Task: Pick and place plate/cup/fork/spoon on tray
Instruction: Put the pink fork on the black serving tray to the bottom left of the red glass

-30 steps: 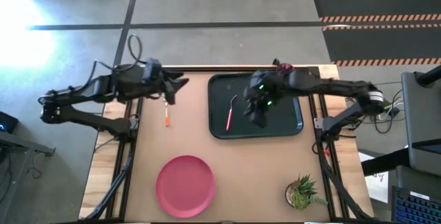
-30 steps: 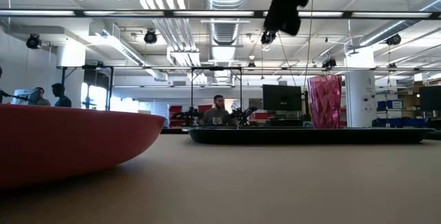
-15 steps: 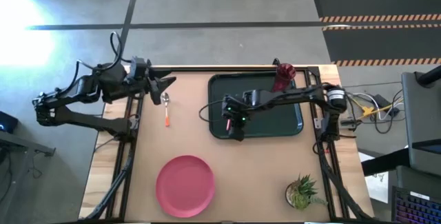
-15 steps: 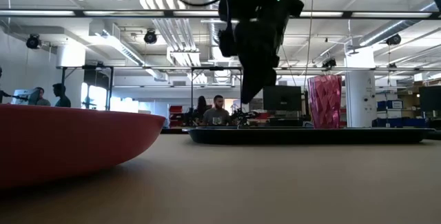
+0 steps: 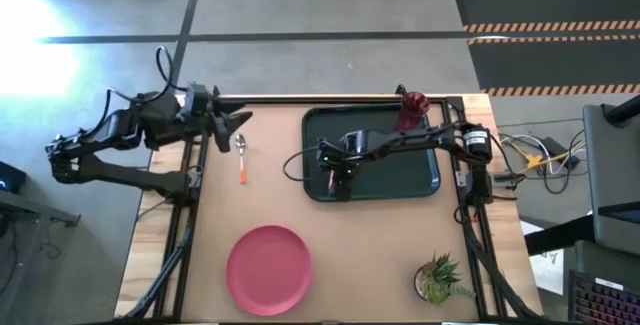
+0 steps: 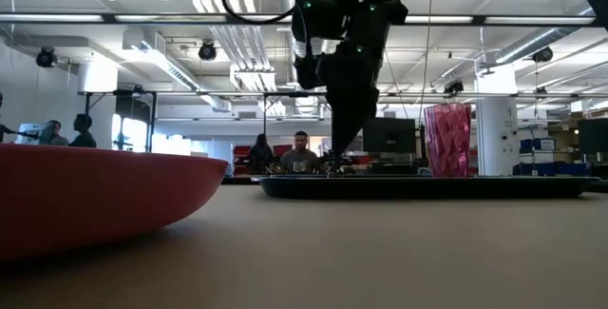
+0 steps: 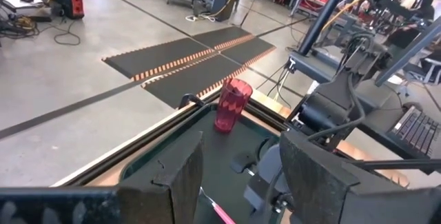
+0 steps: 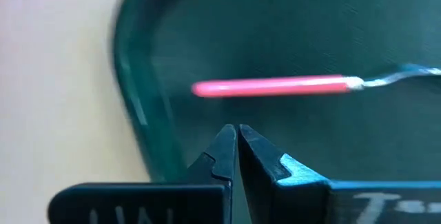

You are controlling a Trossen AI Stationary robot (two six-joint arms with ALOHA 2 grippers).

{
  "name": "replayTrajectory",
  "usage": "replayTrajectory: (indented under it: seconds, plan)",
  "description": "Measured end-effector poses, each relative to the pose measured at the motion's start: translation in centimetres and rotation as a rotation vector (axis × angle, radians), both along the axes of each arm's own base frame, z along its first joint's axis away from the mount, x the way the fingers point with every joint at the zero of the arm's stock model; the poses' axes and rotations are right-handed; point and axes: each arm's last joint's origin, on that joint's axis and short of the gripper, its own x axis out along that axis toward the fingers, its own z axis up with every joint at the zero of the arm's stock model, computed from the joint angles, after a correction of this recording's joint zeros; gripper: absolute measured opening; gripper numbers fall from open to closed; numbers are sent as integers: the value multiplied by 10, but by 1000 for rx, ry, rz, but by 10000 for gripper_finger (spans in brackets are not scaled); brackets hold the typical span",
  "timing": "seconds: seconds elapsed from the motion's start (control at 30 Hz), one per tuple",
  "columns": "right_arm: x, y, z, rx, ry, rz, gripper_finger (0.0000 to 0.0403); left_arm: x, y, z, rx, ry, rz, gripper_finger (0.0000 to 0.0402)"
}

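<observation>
The dark green tray (image 5: 400,170) lies at the far middle of the table. The fork (image 8: 269,86) lies in the tray's left part, its pink handle toward the near rim. My right gripper (image 5: 336,183) is shut and empty. It points down a little above the tray (image 6: 427,187), its tips (image 8: 238,133) just beside the fork's handle. The dark-red cup (image 5: 410,111) stands upright at the tray's far right corner. The spoon (image 5: 241,157) lies on the table left of the tray. My left gripper (image 5: 243,121) is open just beyond the spoon's bowl. The pink plate (image 5: 269,269) rests near the front edge.
A small potted plant (image 5: 437,279) stands at the near right corner. Bare tabletop lies between the plate and the tray. People stand in the room beyond the table (image 6: 300,152).
My right gripper has gone from over the tray's middle toward the table's left edge and down, ending just above the fork's handle. My left gripper has drawn back a little toward the table's far left. The fork, spoon, cup and plate have stayed in place.
</observation>
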Motion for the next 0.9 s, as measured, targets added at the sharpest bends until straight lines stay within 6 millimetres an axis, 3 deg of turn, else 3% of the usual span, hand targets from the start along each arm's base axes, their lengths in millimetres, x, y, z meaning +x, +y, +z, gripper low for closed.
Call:
replayTrajectory:
  seconds: [0.27,0.6,0.9]
  plan:
    - [-3,-6,-2,2,25,-16,8,-5,0,2,2,-16,0,173]
    - [-4,-29,-6,110,-31,-54,8,-5,0,2,18,-7,-5,173]
    - [-10,-36,-26,182,-75,-88,8,-9,-1,3,25,-14,-10,173]
